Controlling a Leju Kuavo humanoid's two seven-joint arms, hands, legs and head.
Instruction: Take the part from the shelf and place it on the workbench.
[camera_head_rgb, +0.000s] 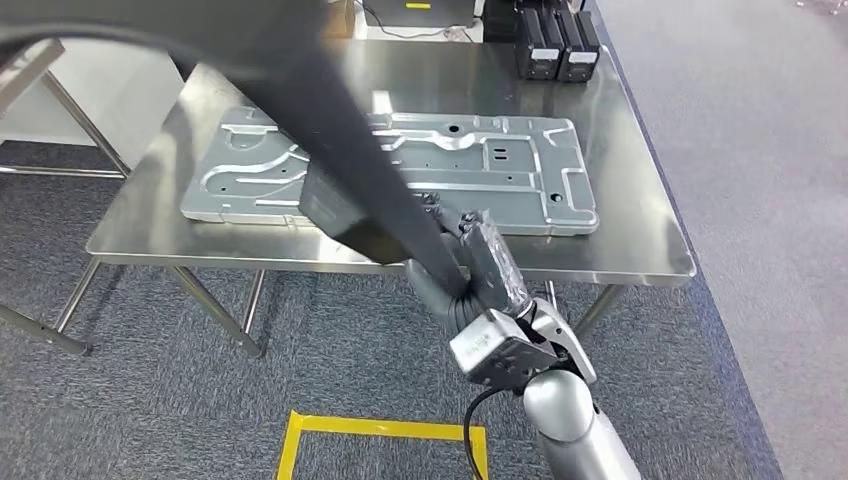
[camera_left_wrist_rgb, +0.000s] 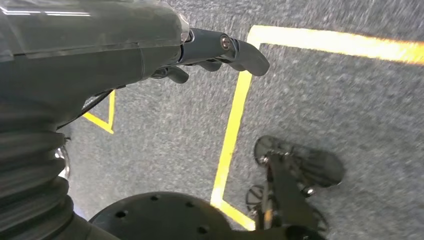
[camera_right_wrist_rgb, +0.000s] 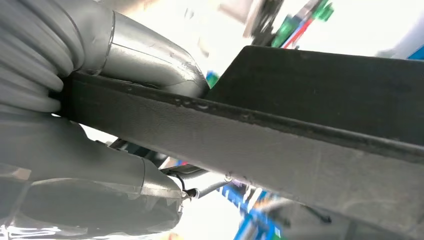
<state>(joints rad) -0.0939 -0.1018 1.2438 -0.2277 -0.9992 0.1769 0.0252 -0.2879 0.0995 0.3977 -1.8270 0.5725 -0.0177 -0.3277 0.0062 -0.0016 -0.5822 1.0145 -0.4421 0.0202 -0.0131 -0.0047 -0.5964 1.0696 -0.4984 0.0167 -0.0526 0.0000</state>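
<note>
My right hand (camera_head_rgb: 478, 262): it holds the long black part (camera_head_rgb: 340, 160). In my right wrist view the part (camera_right_wrist_rgb: 280, 145) lies between my grey thumb and my other fingers.
Black part: it is up in the air, slanting over the worktop (camera_head_rgb: 640, 215). Its near end is in my right hand at the front edge of the worktop. I cannot tell if it touches the worktop.
Worktop: shiny metal. A big flat grey metal plate (camera_head_rgb: 520, 170) lies on it, under the black part.
Black boxes (camera_head_rgb: 555, 45): they stand at the back of the worktop, well apart from my right hand.
My left hand (camera_left_wrist_rgb: 210, 52): it hangs over the grey floor (camera_left_wrist_rgb: 325, 100) with yellow tape lines (camera_left_wrist_rgb: 230, 135). Its fingers are curled a bit and hold nothing.
</note>
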